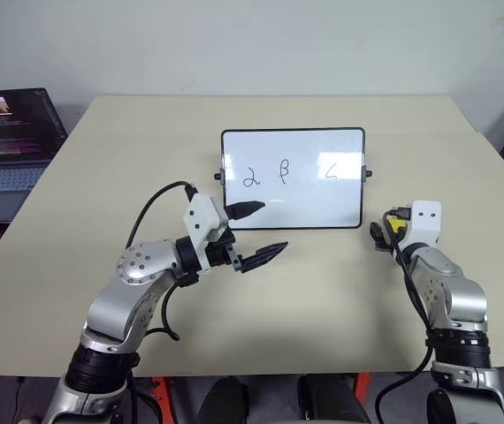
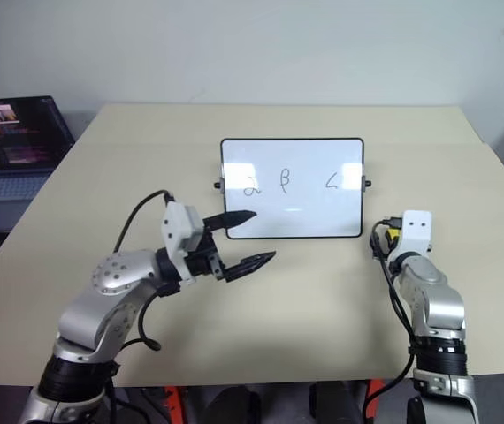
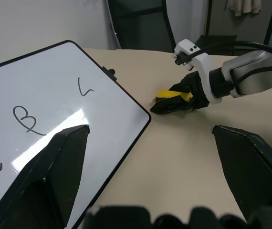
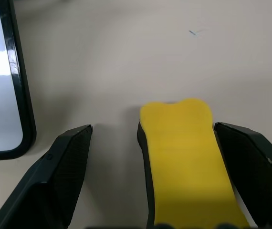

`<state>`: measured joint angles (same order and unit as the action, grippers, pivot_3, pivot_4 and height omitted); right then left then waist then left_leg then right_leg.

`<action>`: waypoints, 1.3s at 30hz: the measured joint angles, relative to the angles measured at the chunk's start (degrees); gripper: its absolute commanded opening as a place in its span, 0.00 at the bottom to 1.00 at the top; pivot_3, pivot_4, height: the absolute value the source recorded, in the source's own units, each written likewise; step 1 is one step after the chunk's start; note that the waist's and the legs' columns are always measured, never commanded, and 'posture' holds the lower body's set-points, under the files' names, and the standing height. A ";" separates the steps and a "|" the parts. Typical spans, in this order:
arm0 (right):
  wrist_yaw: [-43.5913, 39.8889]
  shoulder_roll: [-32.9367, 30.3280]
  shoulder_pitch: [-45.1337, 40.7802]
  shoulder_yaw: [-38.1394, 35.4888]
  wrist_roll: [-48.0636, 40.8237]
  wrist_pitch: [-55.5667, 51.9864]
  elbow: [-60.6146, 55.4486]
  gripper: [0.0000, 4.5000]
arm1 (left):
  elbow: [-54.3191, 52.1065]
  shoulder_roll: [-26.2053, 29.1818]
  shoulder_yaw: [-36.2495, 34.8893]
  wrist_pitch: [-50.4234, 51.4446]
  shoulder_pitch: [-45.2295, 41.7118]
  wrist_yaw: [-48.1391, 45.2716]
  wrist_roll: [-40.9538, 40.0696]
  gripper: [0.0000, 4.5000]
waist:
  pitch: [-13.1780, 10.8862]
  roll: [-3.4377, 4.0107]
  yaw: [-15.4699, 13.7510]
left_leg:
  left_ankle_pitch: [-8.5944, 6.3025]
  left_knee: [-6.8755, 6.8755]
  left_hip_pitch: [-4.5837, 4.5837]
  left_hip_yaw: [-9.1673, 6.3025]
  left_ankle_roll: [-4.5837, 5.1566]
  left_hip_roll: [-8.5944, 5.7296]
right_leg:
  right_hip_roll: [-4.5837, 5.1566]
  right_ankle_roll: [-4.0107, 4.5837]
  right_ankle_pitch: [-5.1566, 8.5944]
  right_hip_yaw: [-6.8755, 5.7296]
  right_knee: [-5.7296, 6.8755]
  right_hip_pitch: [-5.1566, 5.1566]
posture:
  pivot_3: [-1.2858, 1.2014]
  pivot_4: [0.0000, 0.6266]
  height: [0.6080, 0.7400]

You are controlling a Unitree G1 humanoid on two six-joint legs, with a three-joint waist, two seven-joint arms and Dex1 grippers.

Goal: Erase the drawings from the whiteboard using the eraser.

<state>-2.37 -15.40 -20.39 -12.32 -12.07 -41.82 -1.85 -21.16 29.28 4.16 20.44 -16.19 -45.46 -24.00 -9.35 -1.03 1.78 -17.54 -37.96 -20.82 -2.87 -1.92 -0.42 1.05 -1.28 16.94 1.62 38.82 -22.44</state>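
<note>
Far left, one laptop sat with its screen lit, on a lower surface just off the desk edge. The desk itself was a plain beige top, pretty bare, with a pale wall behind it and some dark chair-like shapes visible in the left wrist view.

Next over, the left claw hung just in front of the whiteboard's near left corner, fingers spread wide with nothing between them, the upper tip overlapping the board's lower edge from the head camera.

Middle of the desk: one whiteboard, black frame, propped up. Three drawings on it in a row, a 2-ish squiggle, a beta loop and a 6-like hook, all untouched.

Right side: the right claw was low at the desk just off the board's near right corner, jaws wide apart. One yellow eraser lay between the fingers, up against the one farther from the board, with a clear gap to the other, so not gripped.
</note>
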 measured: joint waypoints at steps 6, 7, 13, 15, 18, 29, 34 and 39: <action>0.02 -0.04 -0.28 -0.03 0.02 0.03 0.01 1.00 | 1.37 0.84 -1.56 -2.51 0.00 1.70 2.95 1.00 | 0.00 0.00 -0.02 | 0.00 0.00 0.00 0.00 0.00 0.00 | 0.00 0.00 0.00 0.00 -0.01 0.00 | 0.52 0.24 1.00; 0.02 -0.04 -0.28 -0.03 0.04 0.03 0.01 1.00 | 1.41 0.84 -1.58 -2.94 0.00 2.02 3.28 1.00 | 0.00 0.00 -0.03 | 0.00 0.00 -0.01 0.00 0.00 0.00 | 0.00 0.00 0.00 0.00 -0.01 0.00 | 0.52 0.24 1.00; 0.00 -0.04 -0.40 -0.02 0.05 0.09 0.34 1.00 | 1.49 0.95 -1.72 -3.64 0.00 2.26 4.37 1.00 | 0.00 0.00 -0.02 | 0.00 0.00 0.00 0.00 0.00 0.00 | 0.00 0.00 0.00 -0.01 0.00 0.00 | 0.52 0.24 1.00; 0.00 -0.04 -0.52 -0.02 0.05 0.17 0.80 1.00 | 1.49 0.95 -1.74 -3.64 0.00 2.25 4.44 1.00 | 0.00 0.00 -0.02 | 0.00 0.00 0.00 0.00 0.00 0.00 | 0.00 0.00 0.00 0.00 0.00 0.00 | 0.52 0.24 1.00; 0.00 -0.04 -0.63 -0.02 0.06 0.25 1.05 1.00 | 1.49 0.94 -1.74 -3.61 -0.01 2.24 4.49 1.00 | 0.00 0.00 -0.02 | 0.00 0.00 0.00 0.00 0.00 0.00 | 0.00 0.00 0.00 0.00 0.00 0.00 | 0.52 0.24 1.00; 0.00 -0.06 -0.76 -0.02 0.08 0.53 1.05 1.00 | 1.48 0.90 -1.74 -3.50 -0.04 2.16 4.57 1.00 | 0.00 0.00 -0.02 | 0.00 0.00 0.00 0.00 0.00 0.00 | 0.00 0.00 0.00 0.00 0.00 0.00 | 0.52 0.24 1.00; 0.02 -0.05 -0.68 -0.02 0.10 0.53 1.05 1.00 | 1.48 0.87 -1.74 -3.50 -0.12 2.12 4.56 1.00 | 0.00 0.00 -0.02 | 0.00 0.00 0.00 0.00 0.00 0.00 | 0.00 0.00 0.00 0.00 0.00 0.00 | 0.52 0.24 1.00; 0.07 -0.06 -0.71 -0.02 0.15 0.64 1.06 1.00 | 1.50 0.80 -1.74 -3.50 -0.30 2.04 4.56 1.00 | 0.00 0.00 -0.02 | 0.00 0.00 0.00 0.00 0.00 0.00 | 0.00 0.00 0.00 0.00 0.00 0.00 | 0.52 0.24 1.00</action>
<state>-2.30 -15.46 -21.10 -12.34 -11.92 -41.18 -0.79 -19.67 30.08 2.42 16.93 -16.49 -43.42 -19.44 -9.35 -1.03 1.76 -17.54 -37.96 -20.83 -2.87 -1.92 -0.42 1.05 -1.28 16.93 1.62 38.82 -22.44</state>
